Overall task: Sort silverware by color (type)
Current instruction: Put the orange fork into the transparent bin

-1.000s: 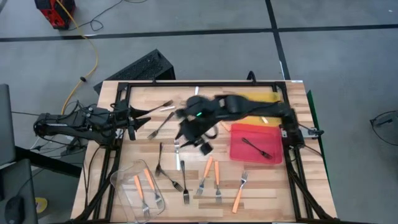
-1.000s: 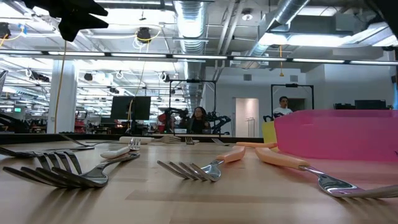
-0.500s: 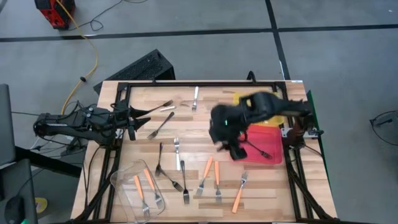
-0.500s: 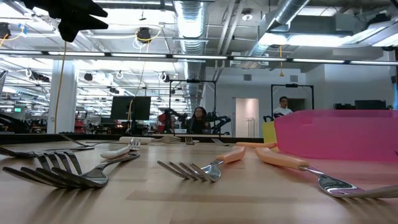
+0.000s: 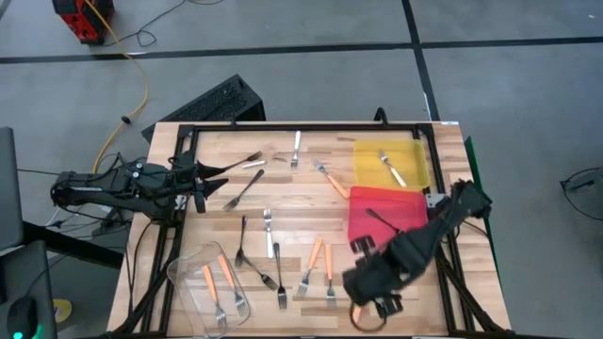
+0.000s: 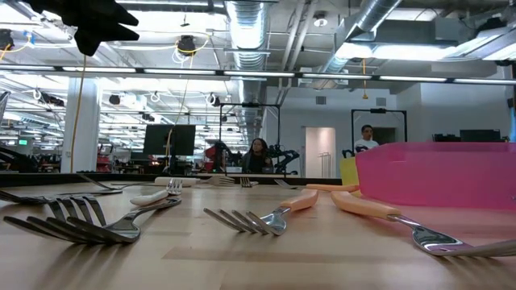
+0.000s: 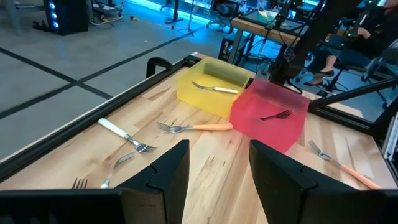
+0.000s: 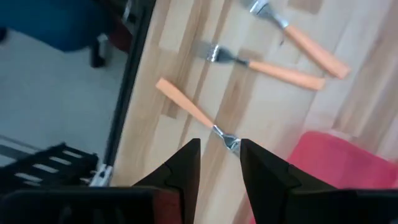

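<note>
Right gripper (image 8: pixel 219 155) hovers, parted and empty, over an orange fork (image 8: pixel 194 116) — I should straddle the handle squarely, then clench.

No lettering, label, brand, number or sign could be read anywhere in these views, neither on the table and the things lying on it nor in the room behind it.
</note>
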Action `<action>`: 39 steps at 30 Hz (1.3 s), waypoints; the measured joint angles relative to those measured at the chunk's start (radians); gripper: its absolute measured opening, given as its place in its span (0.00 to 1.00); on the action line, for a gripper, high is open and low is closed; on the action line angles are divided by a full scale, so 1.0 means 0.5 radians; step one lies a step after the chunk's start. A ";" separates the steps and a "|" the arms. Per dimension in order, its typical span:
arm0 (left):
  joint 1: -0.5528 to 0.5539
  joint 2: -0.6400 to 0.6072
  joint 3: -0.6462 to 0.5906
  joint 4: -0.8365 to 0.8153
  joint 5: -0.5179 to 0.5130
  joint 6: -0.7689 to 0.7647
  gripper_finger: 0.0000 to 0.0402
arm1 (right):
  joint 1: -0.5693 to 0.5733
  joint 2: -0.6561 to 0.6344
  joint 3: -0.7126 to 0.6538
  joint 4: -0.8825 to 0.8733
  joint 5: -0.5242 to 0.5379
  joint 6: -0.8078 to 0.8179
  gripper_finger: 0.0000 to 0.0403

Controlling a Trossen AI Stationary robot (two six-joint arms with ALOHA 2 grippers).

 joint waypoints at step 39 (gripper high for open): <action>0.001 0.001 0.000 -0.038 -0.037 0.010 0.38 | 0.199 0.000 -1.338 1.504 0.030 -0.587 0.62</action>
